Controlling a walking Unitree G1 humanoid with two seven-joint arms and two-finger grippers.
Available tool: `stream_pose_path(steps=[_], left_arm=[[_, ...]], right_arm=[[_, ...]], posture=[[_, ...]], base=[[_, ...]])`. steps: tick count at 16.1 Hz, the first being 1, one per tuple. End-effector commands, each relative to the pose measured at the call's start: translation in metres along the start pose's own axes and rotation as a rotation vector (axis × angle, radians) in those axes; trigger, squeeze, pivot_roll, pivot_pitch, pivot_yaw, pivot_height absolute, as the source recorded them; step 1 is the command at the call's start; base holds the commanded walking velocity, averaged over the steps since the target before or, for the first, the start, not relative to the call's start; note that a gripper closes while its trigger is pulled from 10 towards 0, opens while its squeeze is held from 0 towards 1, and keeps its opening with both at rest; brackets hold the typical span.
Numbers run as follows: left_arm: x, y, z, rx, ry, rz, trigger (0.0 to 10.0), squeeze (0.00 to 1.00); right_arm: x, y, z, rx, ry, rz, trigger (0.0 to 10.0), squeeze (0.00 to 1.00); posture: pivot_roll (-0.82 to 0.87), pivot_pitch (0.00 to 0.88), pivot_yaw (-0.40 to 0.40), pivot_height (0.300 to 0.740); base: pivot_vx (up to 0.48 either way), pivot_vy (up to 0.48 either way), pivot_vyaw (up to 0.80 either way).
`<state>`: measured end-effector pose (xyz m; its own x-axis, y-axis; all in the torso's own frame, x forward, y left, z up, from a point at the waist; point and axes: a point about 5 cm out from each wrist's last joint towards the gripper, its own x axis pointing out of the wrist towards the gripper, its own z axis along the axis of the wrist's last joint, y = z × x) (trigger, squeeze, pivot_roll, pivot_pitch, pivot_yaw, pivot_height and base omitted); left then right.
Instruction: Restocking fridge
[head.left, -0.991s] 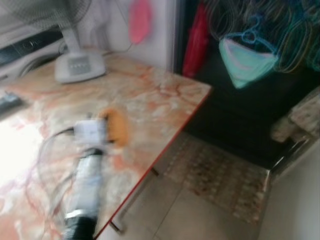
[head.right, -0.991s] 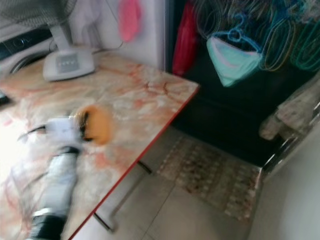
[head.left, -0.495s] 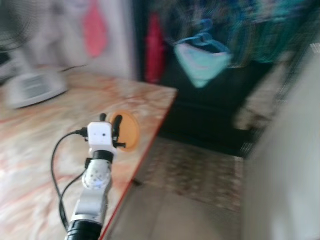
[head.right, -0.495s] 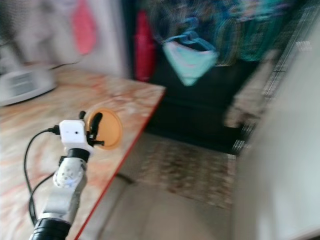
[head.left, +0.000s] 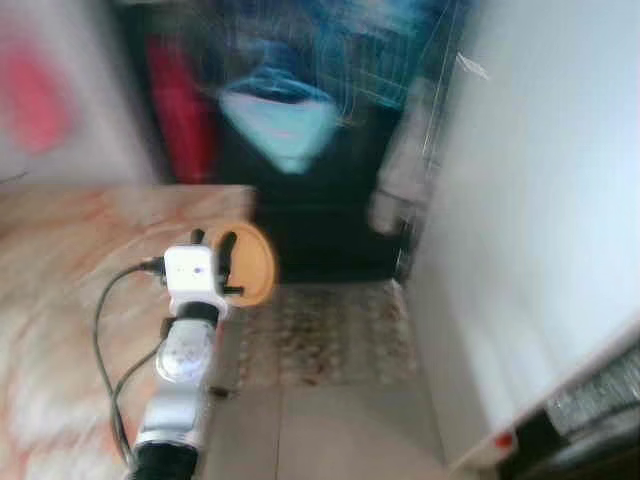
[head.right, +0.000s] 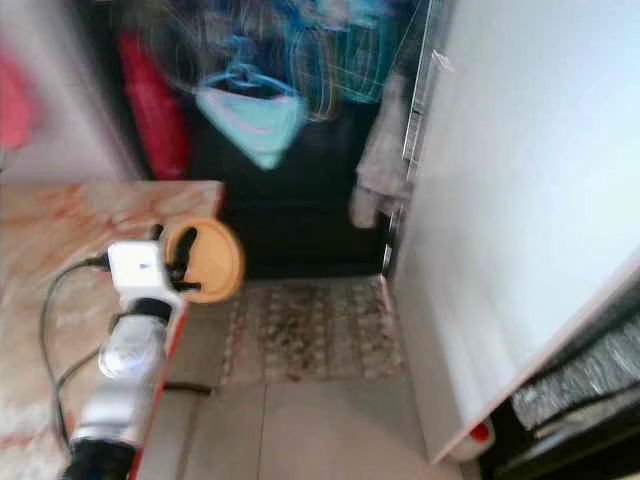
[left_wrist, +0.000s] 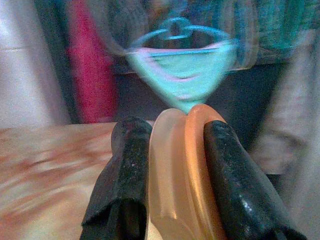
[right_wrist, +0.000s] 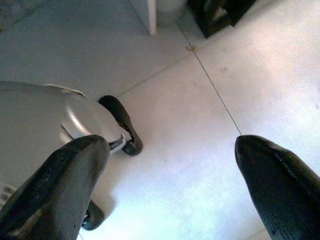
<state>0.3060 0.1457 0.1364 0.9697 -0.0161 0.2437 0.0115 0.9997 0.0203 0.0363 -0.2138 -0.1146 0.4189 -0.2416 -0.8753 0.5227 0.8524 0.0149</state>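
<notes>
Orange disc (head.left: 250, 264) upright on edge, pinched by left hand (left_wrist: 172, 165)

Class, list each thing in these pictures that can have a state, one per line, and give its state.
left gripper: shut on the orange disc, held up over the table edge.
orange disc: gripped on edge between the fingers, off the table.
right gripper: open, holding nothing, pointing at the tiled floor.
marble table: standing at the robot's left.
patterned mat: lying flat on the floor.

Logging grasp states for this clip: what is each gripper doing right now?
Left gripper: closed on an orange lid.
Right gripper: open, empty, pointing at the floor.
</notes>
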Motion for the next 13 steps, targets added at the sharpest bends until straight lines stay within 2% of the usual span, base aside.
stream_pose_path(steps=[1, 7, 13], left_arm=[[0.0, 0.011, 0.001, 0.0, -0.001, 0.024, 10.0, 0.0], [0.003, 0.026, -0.003, 0.007, 0.028, 0.053, 10.0, 0.0], [0.006, 0.025, -0.01, -0.016, 0.065, 0.042, 10.0, 0.0]], right_arm=[[0.0, 0.001, -0.001, 0.011, 0.0, -0.002, 10.0, 0.0], [-0.001, 0.007, -0.006, 0.031, 0.004, 0.0, 10.0, 0.0], [-0.001, 0.009, -0.006, 0.058, 0.0, -0.011, 10.0, 0.0]], posture=[[-0.06, 0.0, 0.073, 0.74], [-0.06, 0.0, 0.094, 0.74], [-0.09, 0.0, 0.107, 0.74]], base=[[0.0, 0.0, -0.8], [0.0, 0.0, -0.8], [0.0, 0.0, -0.8]])
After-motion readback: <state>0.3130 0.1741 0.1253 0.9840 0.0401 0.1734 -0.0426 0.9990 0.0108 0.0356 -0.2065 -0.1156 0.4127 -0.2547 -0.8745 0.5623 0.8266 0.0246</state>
